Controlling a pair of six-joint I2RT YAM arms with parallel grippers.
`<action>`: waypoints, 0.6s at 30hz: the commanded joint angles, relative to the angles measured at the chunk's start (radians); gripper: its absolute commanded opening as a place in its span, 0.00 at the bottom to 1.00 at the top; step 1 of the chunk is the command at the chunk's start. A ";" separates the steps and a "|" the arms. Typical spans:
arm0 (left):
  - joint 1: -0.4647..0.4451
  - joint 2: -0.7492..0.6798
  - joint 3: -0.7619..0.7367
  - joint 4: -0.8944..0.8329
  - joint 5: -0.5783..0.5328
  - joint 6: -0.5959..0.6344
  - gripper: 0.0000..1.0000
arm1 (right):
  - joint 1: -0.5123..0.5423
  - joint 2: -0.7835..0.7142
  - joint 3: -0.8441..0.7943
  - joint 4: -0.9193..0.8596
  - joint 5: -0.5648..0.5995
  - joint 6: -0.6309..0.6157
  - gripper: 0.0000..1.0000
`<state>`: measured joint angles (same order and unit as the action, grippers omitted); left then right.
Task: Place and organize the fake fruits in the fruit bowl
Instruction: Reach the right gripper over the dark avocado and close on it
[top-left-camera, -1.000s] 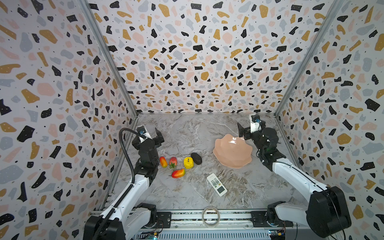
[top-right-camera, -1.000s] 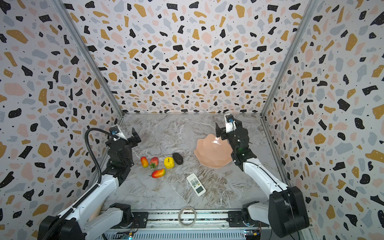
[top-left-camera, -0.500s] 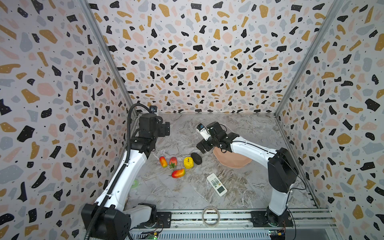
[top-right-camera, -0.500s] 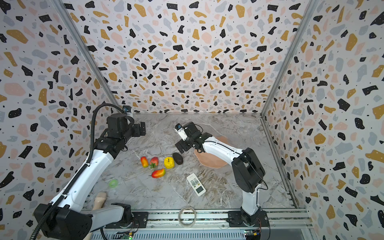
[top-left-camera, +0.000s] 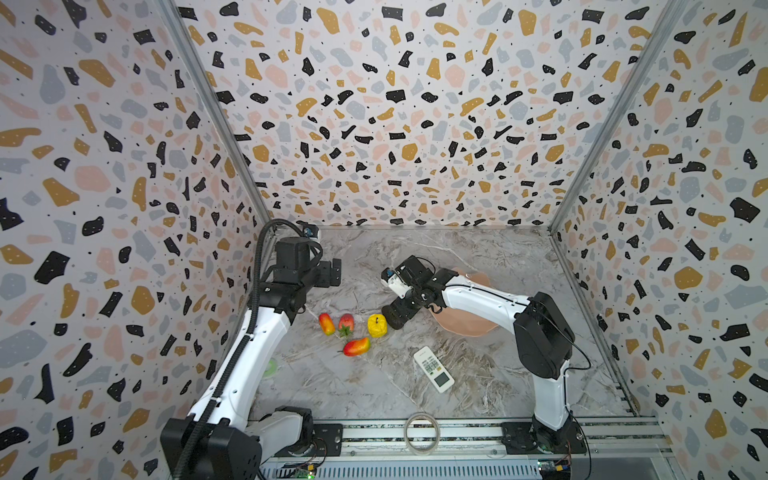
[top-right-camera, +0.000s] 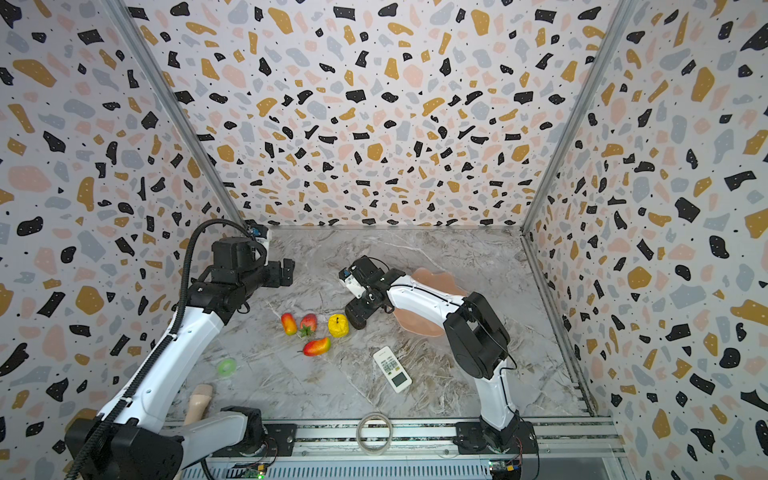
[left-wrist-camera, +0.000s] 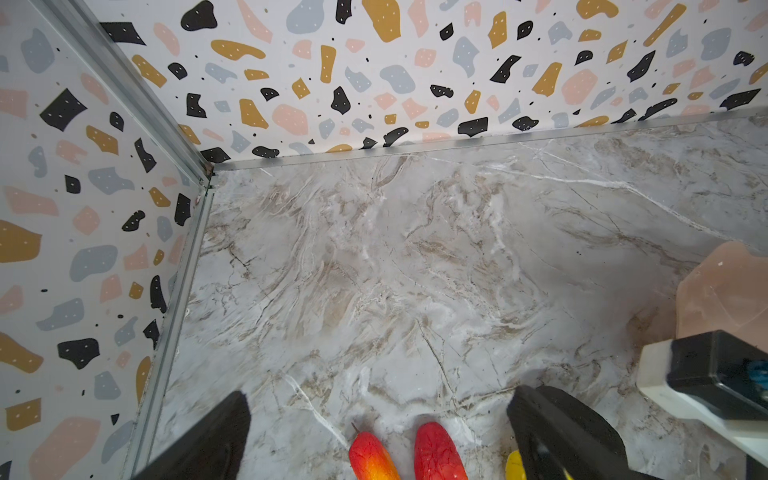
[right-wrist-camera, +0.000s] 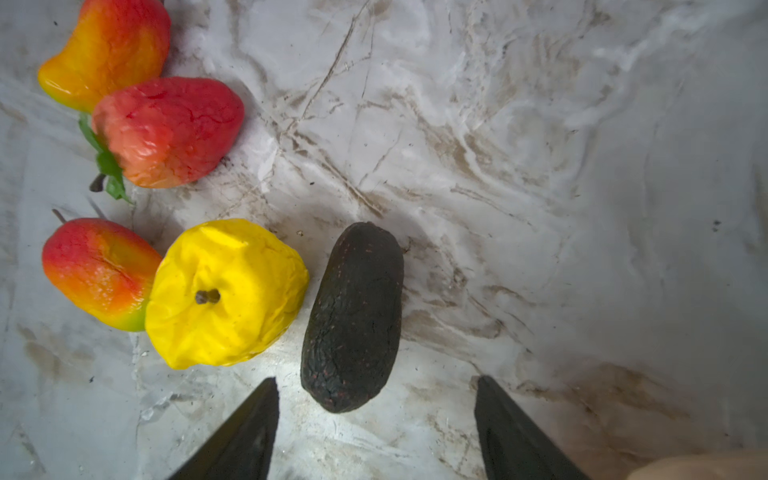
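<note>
We judge our right tool (right-wrist-camera: 375, 380) stands with jaws apart astride the dark fruit (right-wrist-camera: 353, 316), which lies on the tabletop (right-wrist-camera: 540, 166) nearest the bowl (top-left-camera: 467, 327), because that is the shortest carry, while our left tool (left-wrist-camera: 382, 399), also apart and empty, hangs farther from the bowl.

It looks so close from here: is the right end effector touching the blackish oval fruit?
Apart. In the right wrist view the blackish oval fruit lies between the right end effector's open fingers, with bare marble showing on both sides.
</note>
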<state>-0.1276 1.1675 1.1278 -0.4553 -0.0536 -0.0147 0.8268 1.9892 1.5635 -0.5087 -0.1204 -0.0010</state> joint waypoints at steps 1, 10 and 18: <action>0.008 -0.017 -0.011 0.023 0.030 0.002 1.00 | 0.006 0.018 0.030 -0.009 -0.042 0.012 0.74; 0.008 -0.015 -0.011 0.027 0.059 -0.004 0.99 | 0.010 0.090 0.026 0.057 -0.094 0.059 0.65; 0.008 -0.030 -0.011 0.030 0.063 -0.009 1.00 | 0.010 0.121 0.069 0.046 -0.085 0.075 0.40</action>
<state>-0.1242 1.1614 1.1244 -0.4503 -0.0040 -0.0177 0.8318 2.1139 1.5822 -0.4503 -0.1993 0.0639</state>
